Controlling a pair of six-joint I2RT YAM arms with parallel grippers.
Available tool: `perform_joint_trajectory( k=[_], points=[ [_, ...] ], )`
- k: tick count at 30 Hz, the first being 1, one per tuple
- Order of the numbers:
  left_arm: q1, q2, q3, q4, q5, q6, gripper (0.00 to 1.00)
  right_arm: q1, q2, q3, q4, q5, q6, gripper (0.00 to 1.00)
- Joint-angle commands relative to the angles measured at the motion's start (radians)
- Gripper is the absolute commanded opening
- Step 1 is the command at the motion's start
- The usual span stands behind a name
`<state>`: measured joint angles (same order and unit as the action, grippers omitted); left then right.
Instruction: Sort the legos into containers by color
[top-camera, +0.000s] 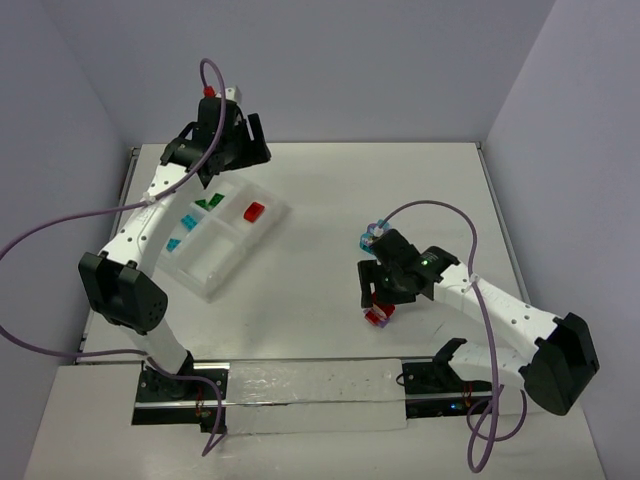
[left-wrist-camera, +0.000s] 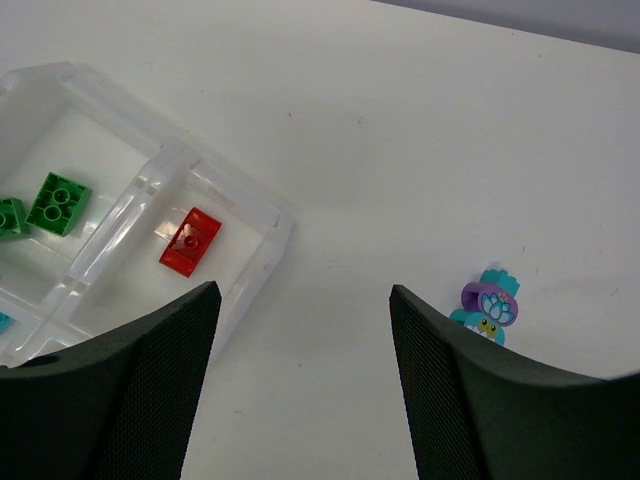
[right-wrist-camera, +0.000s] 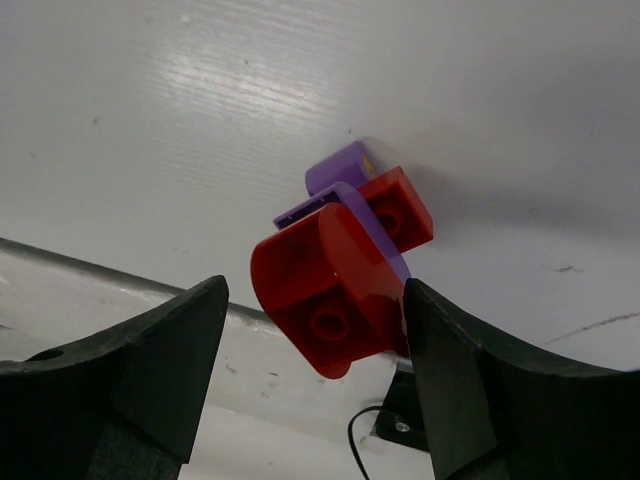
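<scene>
1. The step in hand is a pick-up. The right pincer (right-wrist-camera: 312, 300) hangs low over the table (right-wrist-camera: 200, 100) with the red-and-purple cluster (right-wrist-camera: 335, 265) between its jaws.
2. Those jaws stand moderately wide and grip nothing yet. One finger is touching or just beside the red part. The other stands apart from it, with bare table showing in the gap.
3. The left pincer (left-wrist-camera: 302, 295) is wide and empty, hovering above the tray (left-wrist-camera: 270, 215). Below it and off to one side, a red brick (left-wrist-camera: 190, 241) lies in one compartment and green bricks (left-wrist-camera: 58, 203) lie in the next.
4. A teal-and-purple cluster (left-wrist-camera: 487, 305) lies on the table just beyond the right pincer, well apart from the tray.
5. The next move, as I judge it, is to shut the right jaws squarely on the cluster and lift it. It then has to be carried to the tray, which lies well away from this pincer, under the other one.
6. One snag: the cluster mixes two colours. It probably needs pulling apart before either half belongs in a compartment, and the free left pincer looks like the one to help.
</scene>
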<state>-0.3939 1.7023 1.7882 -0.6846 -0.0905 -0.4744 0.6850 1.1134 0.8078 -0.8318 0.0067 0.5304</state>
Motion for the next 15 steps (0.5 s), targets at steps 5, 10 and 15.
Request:
perform_joint_trajectory(
  k=[5,10,15],
  points=[
    [-0.003,0.000,-0.010,0.014,0.026,0.005,0.76,0.057,0.048,0.041,-0.087,0.150,0.036,0.56],
    [-0.003,-0.006,-0.021,0.017,0.029,0.005,0.76,0.062,0.051,0.056,-0.101,0.181,0.053,0.27],
    [-0.005,-0.009,-0.033,0.011,0.081,0.011,0.76,0.062,0.050,0.172,-0.098,0.173,0.048,0.00]
  ],
)
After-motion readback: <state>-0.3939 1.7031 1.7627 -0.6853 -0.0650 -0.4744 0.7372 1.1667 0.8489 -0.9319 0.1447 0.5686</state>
